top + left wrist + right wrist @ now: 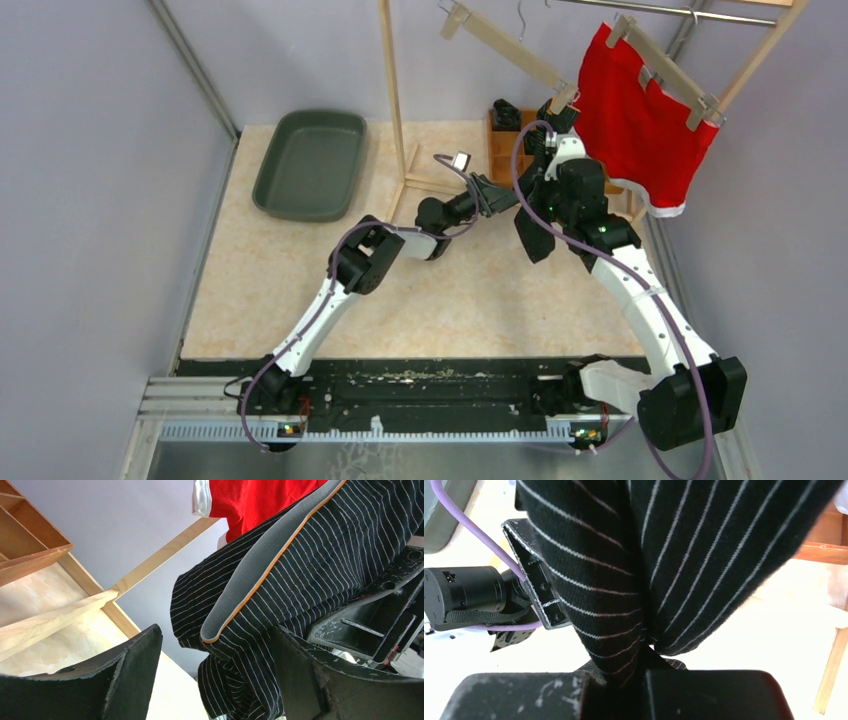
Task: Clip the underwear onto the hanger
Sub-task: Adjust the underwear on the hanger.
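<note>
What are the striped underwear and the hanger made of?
The striped underwear: soft knitted cloth, probably cotton, matte; it drapes and folds, with a smooth grey waistband. The hanger: pale, seemingly unvarnished wood, judging by its dull tan colour.

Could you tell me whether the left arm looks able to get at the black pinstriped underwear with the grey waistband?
Probably yes: the left gripper stands open with the black pinstriped underwear hanging right between its fingers, nothing in between. The right gripper pinches the cloth, holding it up.

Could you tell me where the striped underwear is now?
The underwear is pinched in the shut right gripper and hangs between the left gripper's open fingers.
</note>
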Tool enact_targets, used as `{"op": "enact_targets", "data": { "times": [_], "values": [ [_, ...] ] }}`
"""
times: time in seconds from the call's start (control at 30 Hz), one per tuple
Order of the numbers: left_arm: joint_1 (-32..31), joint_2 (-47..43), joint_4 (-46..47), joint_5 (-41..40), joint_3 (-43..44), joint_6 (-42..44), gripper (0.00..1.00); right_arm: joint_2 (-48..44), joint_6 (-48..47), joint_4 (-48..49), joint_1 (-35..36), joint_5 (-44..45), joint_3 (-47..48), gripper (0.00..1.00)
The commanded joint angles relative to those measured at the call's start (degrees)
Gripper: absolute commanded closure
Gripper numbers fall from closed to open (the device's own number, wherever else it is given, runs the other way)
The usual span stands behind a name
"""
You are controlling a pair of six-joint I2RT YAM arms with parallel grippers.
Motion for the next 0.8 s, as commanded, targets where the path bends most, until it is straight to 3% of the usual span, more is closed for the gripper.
{"op": "enact_targets", "data": {
  "times": [0.0, 0.17, 0.43, 0.5, 0.67, 0.77],
  "values": [
    [-0.54, 0.43, 12.58, -1.83, 1.06, -0.32, 0.19, -1.67, -0.34, 2.13, 0.07, -0.51, 0.09, 1.0],
    [-0.63, 0.81, 14.99, -3.73, 0.76, -1.19, 0.3, -1.61, -0.28, 2.08, 0.01, -0.53, 0.06, 1.0],
    [-0.79, 0.68, 15.32, -5.48, 0.91, -1.33, 0.36, -1.76, -0.27, 2.03, 0.07, -0.62, 0.0, 1.0],
    [-0.8, 0.76, 15.35, -5.61, 1.12, -1.48, 0.34, -1.73, -0.24, 1.99, 0.07, -0.62, 0.02, 1.0],
    [-0.67, 1.2, 15.33, -6.42, 0.74, -2.48, 0.15, -2.01, -0.33, 1.72, 0.01, -0.47, 0.09, 1.0],
    [-0.63, 1.55, 15.38, -6.61, 0.68, -2.95, 0.13, -2.24, -0.36, 1.57, 0.07, -0.4, 0.08, 1.0]
  ]
}}
